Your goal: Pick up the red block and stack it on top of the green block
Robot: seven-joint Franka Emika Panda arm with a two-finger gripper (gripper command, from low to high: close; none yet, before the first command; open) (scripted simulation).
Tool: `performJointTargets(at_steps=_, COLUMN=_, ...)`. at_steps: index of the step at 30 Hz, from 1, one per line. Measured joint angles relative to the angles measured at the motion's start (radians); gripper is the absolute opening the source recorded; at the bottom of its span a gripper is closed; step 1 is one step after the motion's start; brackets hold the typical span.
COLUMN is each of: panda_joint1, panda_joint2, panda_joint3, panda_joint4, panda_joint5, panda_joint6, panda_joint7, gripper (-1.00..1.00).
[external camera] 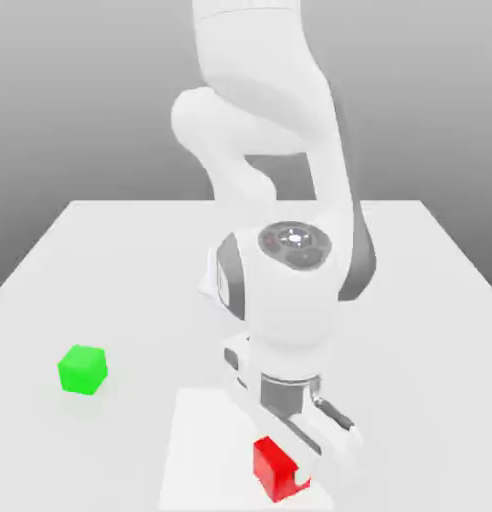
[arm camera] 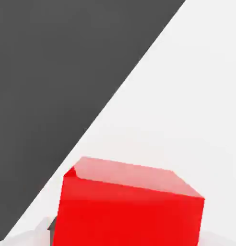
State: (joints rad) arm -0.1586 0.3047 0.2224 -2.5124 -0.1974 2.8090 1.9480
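Note:
The red block rests near the front edge of the white table, in the lower middle of the exterior view. My gripper reaches straight down over it, and its white fingers are shut on the block's sides. The hand view shows the red block close up, right under the hand, on the table surface. The green block sits alone on the table toward the exterior view's left, well apart from the gripper and the red block.
The bulky white arm rises over the middle of the table and hides the surface behind it. In the hand view the table's edge runs diagonally against a dark background, close to the red block.

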Motion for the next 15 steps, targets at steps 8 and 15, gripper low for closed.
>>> performJointTargets(at_steps=8, panda_joint1=-0.080, panda_joint2=-0.190, panda_joint3=-0.067, panda_joint4=-0.082, panda_joint5=0.102, panda_joint6=-0.112, panda_joint7=0.148, gripper=-1.00)
performJointTargets(at_steps=15, panda_joint1=-0.270, panda_joint2=-0.303, panda_joint3=-0.195, panda_joint4=-0.182, panda_joint5=0.115, panda_joint6=-0.127, panda_joint7=0.515, gripper=-1.00)
